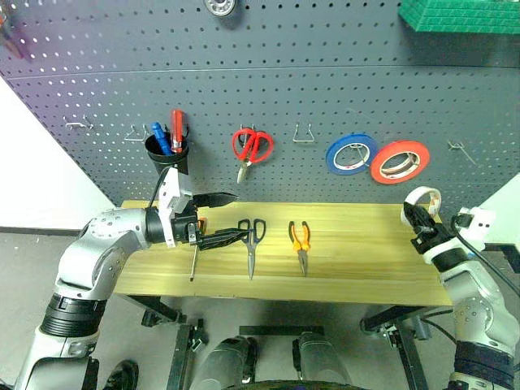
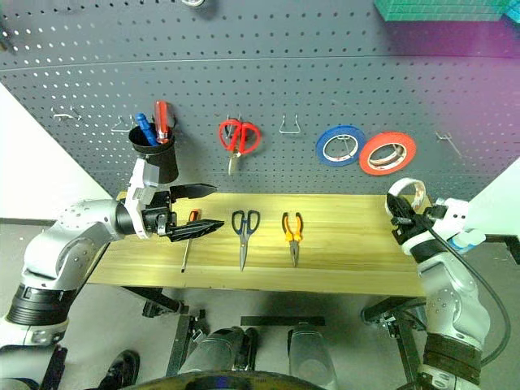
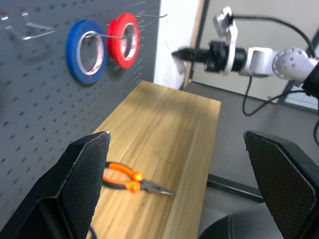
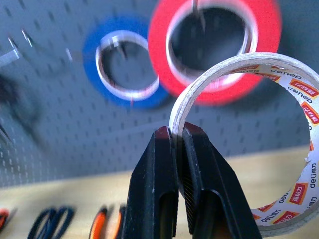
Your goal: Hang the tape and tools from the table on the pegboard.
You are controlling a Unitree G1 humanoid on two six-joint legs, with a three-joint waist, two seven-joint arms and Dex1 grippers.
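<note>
My right gripper (image 1: 418, 218) is shut on the rim of the whitish tape (image 1: 422, 197), held upright above the table's right end, below the red-orange roll. In the right wrist view the fingers (image 4: 164, 164) pinch the tape (image 4: 227, 69) in front of the pegboard (image 1: 325, 89). The left gripper (image 1: 230, 218) stands open and empty, pointing right over the left part of the table (image 1: 366, 260). Below it lies the slim screwdriver (image 1: 194, 258). To its right lie the dark-looped scissors (image 1: 251, 244) and the orange pliers (image 1: 300, 242).
On the pegboard hang red-looped scissors (image 1: 252, 146), a blue roll (image 1: 351, 153), a red-orange roll (image 1: 400, 161) and a black cup (image 1: 168, 153) with blue and red handles. Bare hooks (image 1: 303, 134) sit between scissors and rolls, another hook (image 1: 461, 150) at far right. A green bin (image 1: 459, 15) is top right.
</note>
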